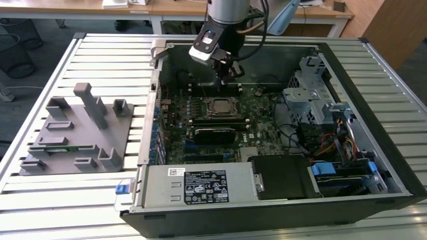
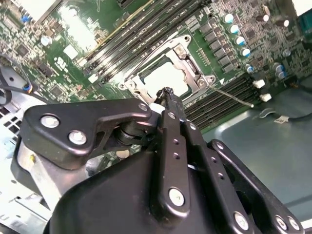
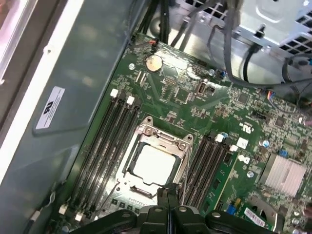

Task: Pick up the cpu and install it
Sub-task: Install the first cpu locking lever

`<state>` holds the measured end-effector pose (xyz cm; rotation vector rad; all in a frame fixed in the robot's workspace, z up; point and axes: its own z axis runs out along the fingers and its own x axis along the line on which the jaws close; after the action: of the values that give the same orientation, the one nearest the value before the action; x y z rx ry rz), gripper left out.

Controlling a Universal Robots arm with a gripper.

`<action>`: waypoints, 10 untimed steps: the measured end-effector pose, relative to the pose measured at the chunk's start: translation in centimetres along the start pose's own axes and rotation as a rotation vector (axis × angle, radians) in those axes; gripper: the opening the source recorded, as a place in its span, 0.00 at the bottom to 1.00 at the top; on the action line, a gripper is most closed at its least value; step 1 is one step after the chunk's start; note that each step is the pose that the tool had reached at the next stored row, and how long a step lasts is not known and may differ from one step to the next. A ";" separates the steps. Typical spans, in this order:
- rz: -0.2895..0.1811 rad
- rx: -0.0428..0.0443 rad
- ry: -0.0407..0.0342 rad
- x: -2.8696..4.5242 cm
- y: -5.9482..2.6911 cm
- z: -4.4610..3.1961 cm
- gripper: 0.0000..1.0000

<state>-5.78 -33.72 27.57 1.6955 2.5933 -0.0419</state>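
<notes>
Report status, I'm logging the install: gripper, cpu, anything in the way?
Black gripper shut, empty, beside the metal socket frame. Flat silver-grey square cpu sits inside that frame. Nothing lies on it.

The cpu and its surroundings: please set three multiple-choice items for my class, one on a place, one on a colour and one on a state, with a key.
1. Where does the grey fixture stand?
A. On the slatted table, at the exterior view's left of the computer case
B. Inside the case
C. On top of the arm

2. What colour is the circuit board?
A. Red
B. Green
C. White

3. The gripper hangs over the board. How is the cpu?
A. Clamped between its fingers
B. Lying flat in the socket frame
C. Tilted on edge on the table

Key:
1 A, the exterior view shows it on the slats outside the case.
2 B, the board is green in every view.
3 B, in both wrist views its silver top shows inside the frame, and the shut gripper holds nothing.
</notes>
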 end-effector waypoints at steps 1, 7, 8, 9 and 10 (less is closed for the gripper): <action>-0.015 -0.0001 -0.0010 0.00 0.00 0.00 0.11; -0.042 0.0029 -0.0103 0.02 0.00 0.03 0.11; -0.043 0.0038 -0.0121 0.01 0.00 0.03 0.11; -0.044 0.0042 -0.0129 0.01 0.00 0.03 0.11; -0.049 0.0041 -0.0132 0.01 0.00 0.03 0.11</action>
<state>-5.79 -33.71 27.55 1.6270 2.6270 -0.0599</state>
